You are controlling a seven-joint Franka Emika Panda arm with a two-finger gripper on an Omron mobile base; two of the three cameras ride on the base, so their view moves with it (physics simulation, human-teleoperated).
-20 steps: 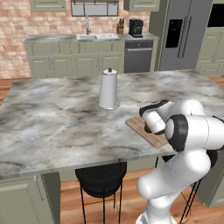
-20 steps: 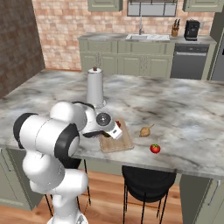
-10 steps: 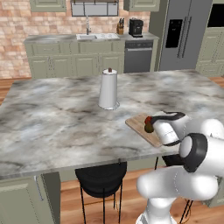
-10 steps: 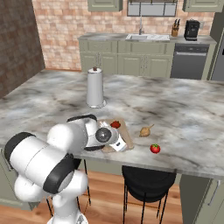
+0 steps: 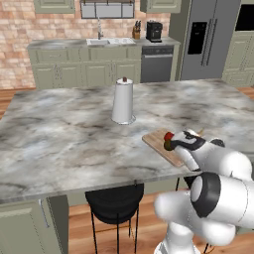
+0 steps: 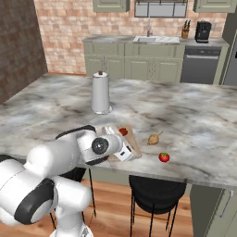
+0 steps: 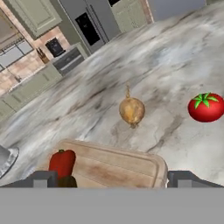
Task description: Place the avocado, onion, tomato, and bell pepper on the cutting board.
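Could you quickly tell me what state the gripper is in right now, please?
Gripper: open, holding nothing, poised over the cutting board beside the bell pepper.

Even, bright rendered light, no glare; soft faint shadows; hand view slightly blurry w/ coarse textures.

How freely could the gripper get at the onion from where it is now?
Probably yes. In the hand view the open gripper sits over the cutting board, and the onion lies just past its edge on bare counter, apart from the tomato.
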